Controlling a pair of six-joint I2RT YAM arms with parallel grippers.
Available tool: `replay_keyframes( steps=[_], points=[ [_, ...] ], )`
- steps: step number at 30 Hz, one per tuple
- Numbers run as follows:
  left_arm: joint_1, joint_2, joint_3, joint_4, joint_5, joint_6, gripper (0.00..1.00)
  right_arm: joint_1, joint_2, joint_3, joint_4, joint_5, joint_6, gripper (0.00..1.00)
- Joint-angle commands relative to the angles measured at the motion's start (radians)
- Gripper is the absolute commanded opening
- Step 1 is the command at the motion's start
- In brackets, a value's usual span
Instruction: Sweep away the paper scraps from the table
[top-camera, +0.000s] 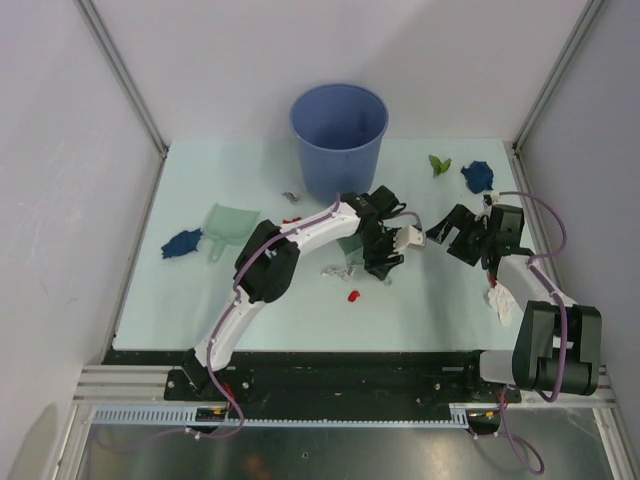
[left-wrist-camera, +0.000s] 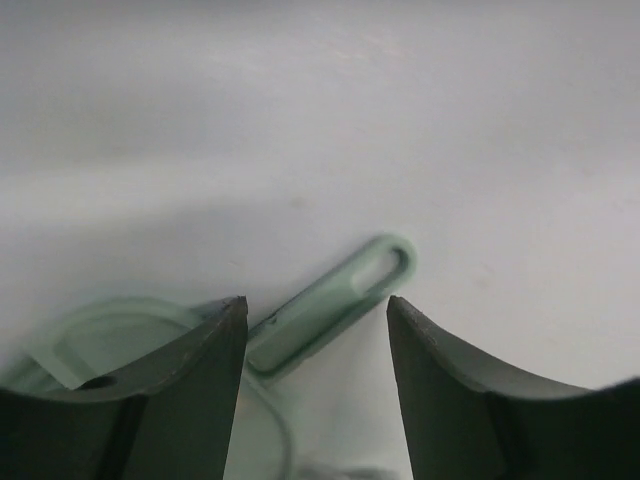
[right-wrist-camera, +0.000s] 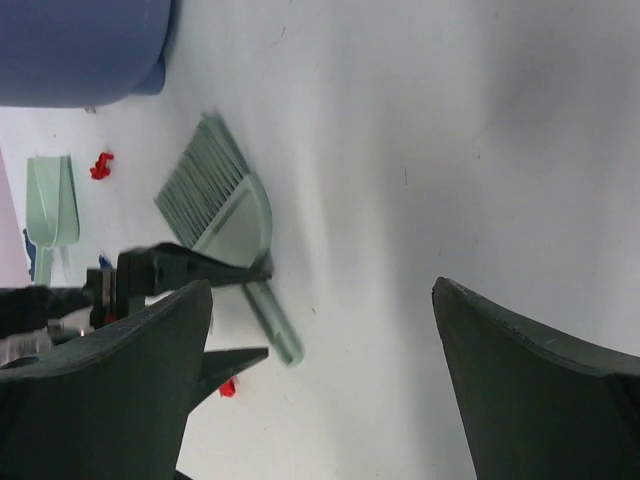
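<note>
Left claw (left-wrist-camera: 315, 310) is hanging low over the table (top-camera: 200, 300) with its jaws apart, straddling the handle (left-wrist-camera: 335, 295) of the mint brush (right-wrist-camera: 215, 205). I cannot tell whether either finger is touching the handle. The brush is lying flat near the middle of the table, just in front of the bucket (top-camera: 338, 135), with its bristles pointing toward the bucket. Right claw (right-wrist-camera: 322, 300) is hovering just to the right of the left one and facing it, jaws spread wide and gripping nothing. I am seeing the scraps lying scattered on the table. A dark blue scrap (top-camera: 182, 243) is sitting at the left, just beside the dustpan (top-camera: 228, 222). A second dark blue scrap (top-camera: 477, 176) and a green scrap (top-camera: 439, 163) are lying near each other at the far right. A white scrap (top-camera: 499, 303) is resting just beside the right arm. A grey scrap (top-camera: 338, 270) and a red scrap (top-camera: 352, 296) are sitting near the left arm, on the near side of the brush. A second red scrap (top-camera: 292, 218) is lying between the dustpan and the brush.
</note>
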Motion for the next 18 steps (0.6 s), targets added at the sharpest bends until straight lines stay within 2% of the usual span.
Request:
replay_keyframes(
  steps=[1,5,12,16,18],
  points=[
    [-0.014,-0.127,-0.13,-0.075,0.124,0.073,0.62,0.015,-0.012,0.039,-0.017,0.001,-0.024,0.96],
    [-0.031,-0.181,-0.175,-0.073,0.056,0.147,0.64,0.018,-0.045,0.039,-0.048,0.007,-0.041,0.97],
    [-0.071,-0.293,-0.218,-0.075,-0.054,0.484,0.72,0.018,-0.099,0.039,-0.107,0.007,-0.092,0.98],
    [-0.069,-0.35,-0.191,-0.075,-0.078,0.515,0.73,0.016,-0.11,0.033,-0.128,0.019,-0.104,0.99],
    [-0.06,-0.389,-0.224,-0.075,-0.077,0.596,0.7,0.016,-0.11,0.025,-0.124,0.013,-0.112,0.99]
  ],
)
